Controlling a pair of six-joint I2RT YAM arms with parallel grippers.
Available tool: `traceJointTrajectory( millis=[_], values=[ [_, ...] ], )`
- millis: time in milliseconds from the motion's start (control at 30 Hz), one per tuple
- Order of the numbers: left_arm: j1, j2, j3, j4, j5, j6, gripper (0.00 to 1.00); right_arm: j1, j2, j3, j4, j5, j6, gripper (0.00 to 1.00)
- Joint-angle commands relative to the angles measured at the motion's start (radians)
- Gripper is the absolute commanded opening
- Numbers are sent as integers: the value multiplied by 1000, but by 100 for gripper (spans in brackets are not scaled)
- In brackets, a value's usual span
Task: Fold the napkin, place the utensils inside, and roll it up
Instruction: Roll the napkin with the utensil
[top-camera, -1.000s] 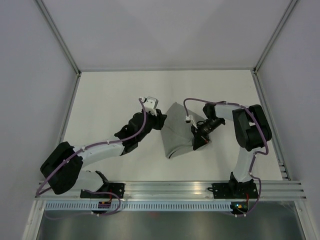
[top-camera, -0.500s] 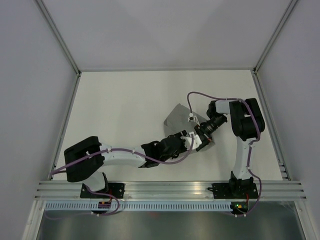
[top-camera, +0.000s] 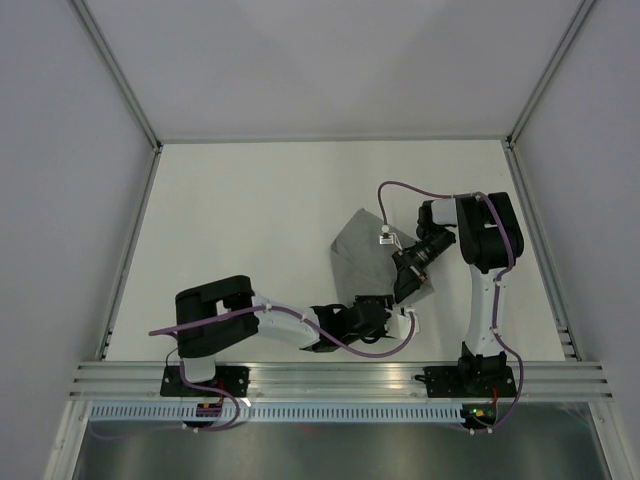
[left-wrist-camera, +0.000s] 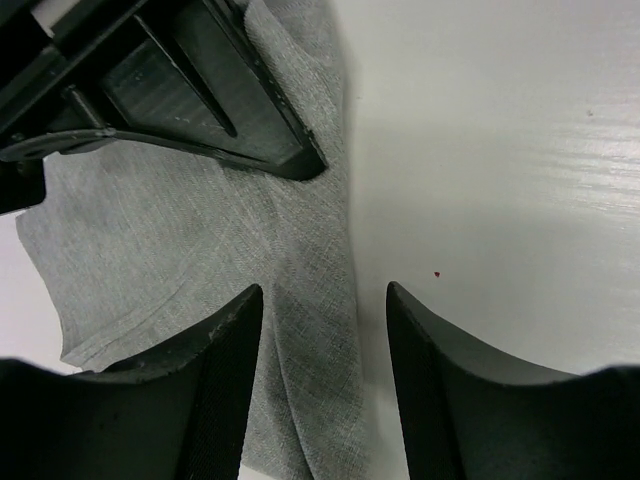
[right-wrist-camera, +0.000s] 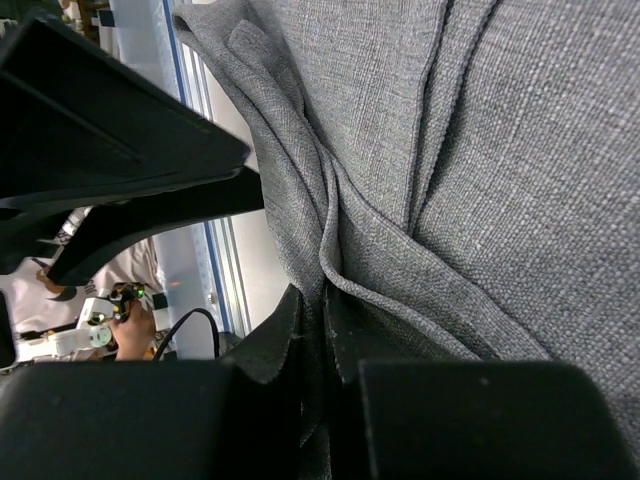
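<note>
My right claw (right-wrist-camera: 318, 305) is clamped on a fold of the napkin (right-wrist-camera: 480, 150). My left claw (left-wrist-camera: 323, 292) holds its fingers apart over the napkin's edge on the tabletop (left-wrist-camera: 500, 150).

We see two arms of one build. The left arm (top-camera: 285, 320) and the right arm (top-camera: 482, 310) both have slim white tubular links joined by bulky black joint housings. A purple cable (top-camera: 400, 184) runs loosely along each arm, and the right one carries a small white connector (top-camera: 383, 238). Black base plates (top-camera: 205, 381) show tiny green and red lights. The jaws are matte black, with flat, straight inner faces.
</note>
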Motion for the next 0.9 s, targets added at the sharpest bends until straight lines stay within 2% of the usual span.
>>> traceJointTrajectory(
  millis=[0, 267, 367, 467, 500, 700, 833, 867],
  values=[
    [-6, 49, 48, 39, -2, 65, 58, -20, 40, 20, 65, 29, -108, 1],
    [2, 138, 88, 51, -22, 100, 59, -24, 51, 26, 51, 29, -117, 1],
    [8, 143, 94, 31, -6, 103, 56, -26, 60, 33, 43, 29, -117, 1],
    [20, 134, 101, -24, 43, 92, 43, -26, 66, 43, 33, 28, -128, 1],
    [32, 132, 108, -77, 85, 83, 32, -26, 69, 44, 28, 27, -132, 1],
    [97, 135, 235, -308, 315, 14, 4, -26, 62, 43, 26, 23, -139, 1],
    [128, 160, 335, -505, 464, -16, 2, -26, 22, 38, 43, 20, -129, 1],
    [144, 166, 354, -530, 529, -26, 2, -26, 5, 30, 72, 14, -105, 4]
  ],
)
